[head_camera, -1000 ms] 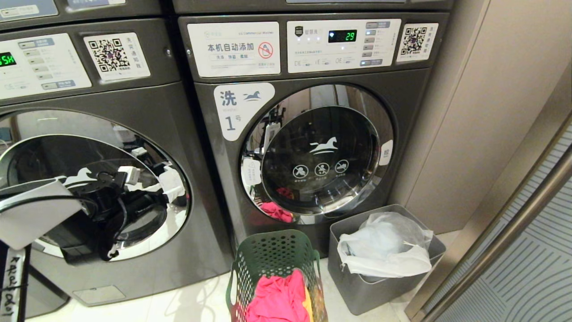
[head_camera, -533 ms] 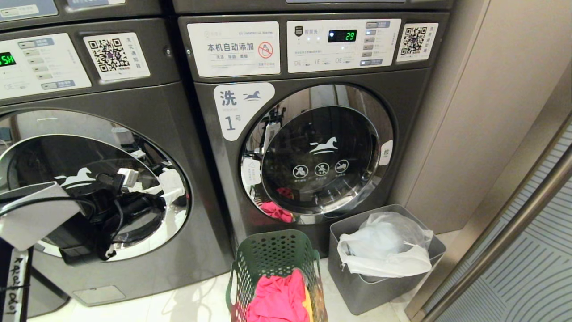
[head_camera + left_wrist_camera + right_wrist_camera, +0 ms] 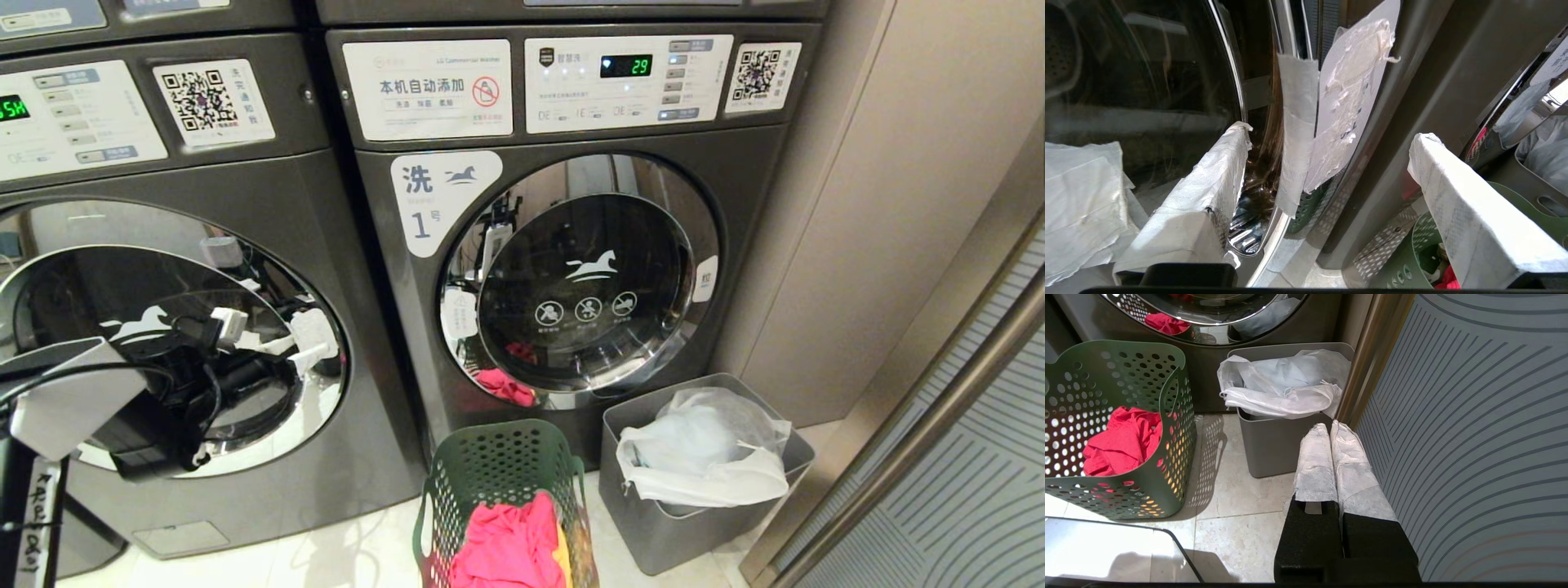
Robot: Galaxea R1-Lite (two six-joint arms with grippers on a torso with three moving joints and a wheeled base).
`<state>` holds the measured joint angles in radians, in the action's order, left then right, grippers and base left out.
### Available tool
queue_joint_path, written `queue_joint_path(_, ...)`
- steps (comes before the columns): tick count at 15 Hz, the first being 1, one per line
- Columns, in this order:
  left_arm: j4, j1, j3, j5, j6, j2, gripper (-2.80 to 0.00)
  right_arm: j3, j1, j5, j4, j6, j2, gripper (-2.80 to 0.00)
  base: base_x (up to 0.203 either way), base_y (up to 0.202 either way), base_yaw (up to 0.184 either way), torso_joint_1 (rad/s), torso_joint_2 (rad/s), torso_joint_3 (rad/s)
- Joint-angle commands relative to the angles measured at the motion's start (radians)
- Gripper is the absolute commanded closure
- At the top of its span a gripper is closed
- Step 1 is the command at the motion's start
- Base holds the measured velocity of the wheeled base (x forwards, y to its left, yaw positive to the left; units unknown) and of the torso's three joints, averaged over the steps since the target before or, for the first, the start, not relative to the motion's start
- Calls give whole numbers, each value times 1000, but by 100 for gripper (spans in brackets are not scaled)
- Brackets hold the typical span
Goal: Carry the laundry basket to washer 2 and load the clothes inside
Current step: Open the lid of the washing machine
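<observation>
Though barely seen overhead, left end effector (image 3: 1327, 139) gapes.

The left gripper (image 3: 1327, 143) has fingers (image 3: 1208, 188) wrapped in rough, matt white fabric tape, frayed at the tips. Just ahead of them curves a glossy chrome door ring (image 3: 1231, 81) around dark, reflective glass (image 3: 1126, 73), on washer 2 (image 3: 245, 188) with its smooth, dark grey satin metal face. Between the fingers hangs a wrinkled paper label (image 3: 1347, 102) under peeling film. Beyond the right gripper (image 3: 1329, 426), likewise cloth-wrapped, stand the matt green perforated plastic laundry basket (image 3: 1171, 416) holding soft pink-red clothes (image 3: 1122, 445), a smooth grey plastic bin (image 3: 1269, 449) with a thin crinkled white bag (image 3: 1282, 388), and polished stone floor tiles (image 3: 1237, 522).
</observation>
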<state>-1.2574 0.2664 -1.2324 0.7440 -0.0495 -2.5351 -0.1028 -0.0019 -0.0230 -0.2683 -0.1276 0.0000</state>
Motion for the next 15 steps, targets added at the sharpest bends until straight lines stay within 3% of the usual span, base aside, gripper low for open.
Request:
queue_joint_path(1,-7,-2,-5,16,-1,-4,-280,0,0,-1,-2,-1,0,0,0,0,0,0,0,0)
queue_joint_path(8,-7,-24,-12,53,3,-19,-280,0,-1,0,-2,0,0,0,0,0,0,0,0,0)
queue_joint_path(15,-7,-49,-120,57,-12,-93,-280,0,0,0,-2,-1,1,0,0,0,0,0,0,0)
